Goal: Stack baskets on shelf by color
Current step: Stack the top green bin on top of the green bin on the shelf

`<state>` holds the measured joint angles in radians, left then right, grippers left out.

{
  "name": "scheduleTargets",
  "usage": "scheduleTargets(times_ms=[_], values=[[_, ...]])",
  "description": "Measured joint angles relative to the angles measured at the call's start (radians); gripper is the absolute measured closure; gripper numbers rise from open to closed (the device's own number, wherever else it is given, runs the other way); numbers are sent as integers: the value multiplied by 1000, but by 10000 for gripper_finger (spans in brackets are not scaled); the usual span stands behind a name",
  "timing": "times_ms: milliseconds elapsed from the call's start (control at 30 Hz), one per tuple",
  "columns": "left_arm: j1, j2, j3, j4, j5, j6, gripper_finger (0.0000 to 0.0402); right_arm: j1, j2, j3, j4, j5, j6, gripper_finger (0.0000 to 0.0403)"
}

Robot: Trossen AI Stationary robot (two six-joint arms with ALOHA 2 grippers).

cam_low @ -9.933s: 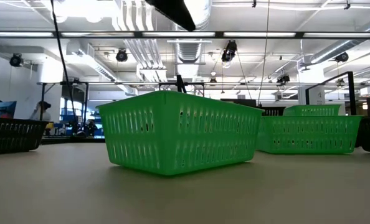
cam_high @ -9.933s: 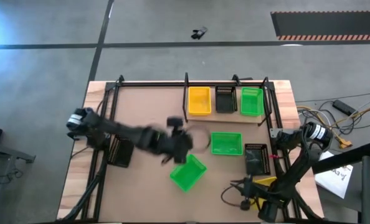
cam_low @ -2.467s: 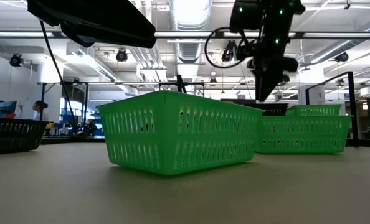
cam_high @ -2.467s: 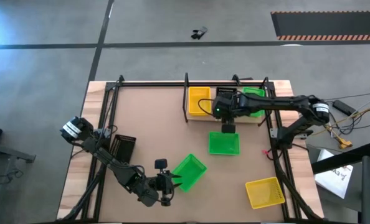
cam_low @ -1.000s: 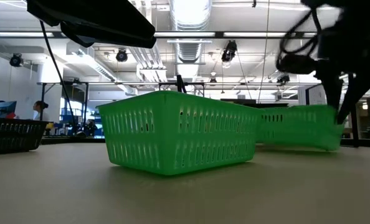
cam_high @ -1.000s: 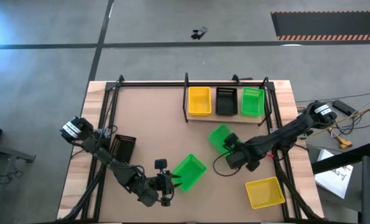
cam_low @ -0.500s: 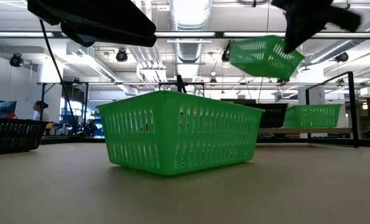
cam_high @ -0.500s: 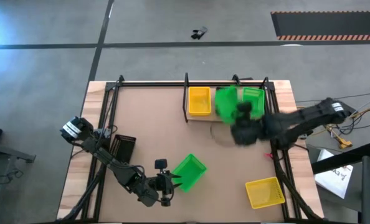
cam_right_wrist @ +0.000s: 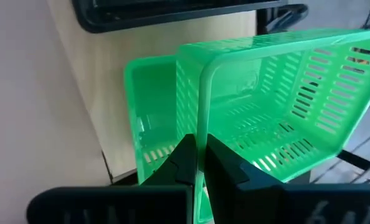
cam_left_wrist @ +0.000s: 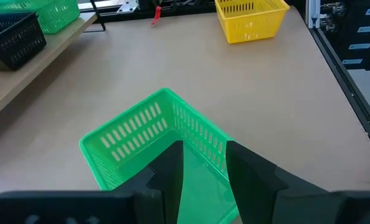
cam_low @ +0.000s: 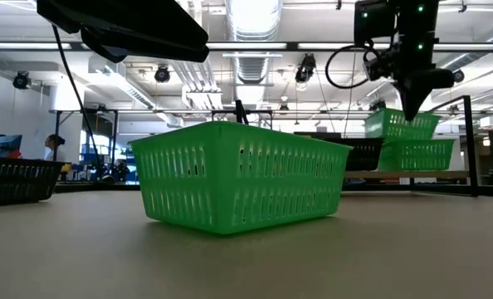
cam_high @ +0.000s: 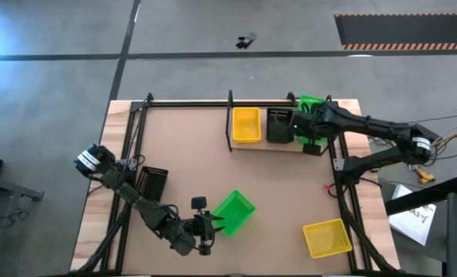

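My right gripper (cam_low: 412, 112) is shut on a green basket (cam_low: 398, 124) and holds it tilted over a second green basket (cam_low: 421, 154) on the shelf's (cam_high: 268, 146) right end. A black basket (cam_high: 278, 125) and a yellow basket (cam_high: 246, 125) also stand on the shelf. A third green basket (cam_high: 233, 211) rests on its base on the table. My left gripper (cam_left_wrist: 203, 165) is open at this basket, with both fingers above its rim. They do not touch it. My right gripper pinches the held basket's wall at the rim (cam_right_wrist: 200, 127), with one finger inside and one outside. The fingers come from above, pointing down. The basket is lifted clear and tilted, and its bottom hangs just over the open top of the green basket (cam_right_wrist: 149, 124) on the shelf.
A yellow basket (cam_high: 326, 237) stands on the table near its right front corner, and a black basket (cam_high: 149, 185) stands at its left side. Thin black posts (cam_high: 332, 135) frame the shelf and the table's edges. Bare tabletop lies between the shelf and the near baskets.
My right gripper has lifted a green basket off the table's middle right. It has carried the basket up and toward the far edge, until it hangs tilted over the green basket on the shelf's right end. The left arm has moved down to the green basket on the table.
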<state>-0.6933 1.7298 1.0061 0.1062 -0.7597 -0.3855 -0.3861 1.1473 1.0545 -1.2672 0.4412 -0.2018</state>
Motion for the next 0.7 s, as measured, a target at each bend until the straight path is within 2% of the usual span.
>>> scheduleTargets(times_ms=[200,567,700], values=[[0,0,0,-1,0,0,297,-1,7,-5,-18,-55,27,394],[0,0,0,0,0,0,297,-1,48,-9,-82,-60,58,394],[0,0,0,0,0,0,297,-1,77,-12,-80,-58,49,380]])
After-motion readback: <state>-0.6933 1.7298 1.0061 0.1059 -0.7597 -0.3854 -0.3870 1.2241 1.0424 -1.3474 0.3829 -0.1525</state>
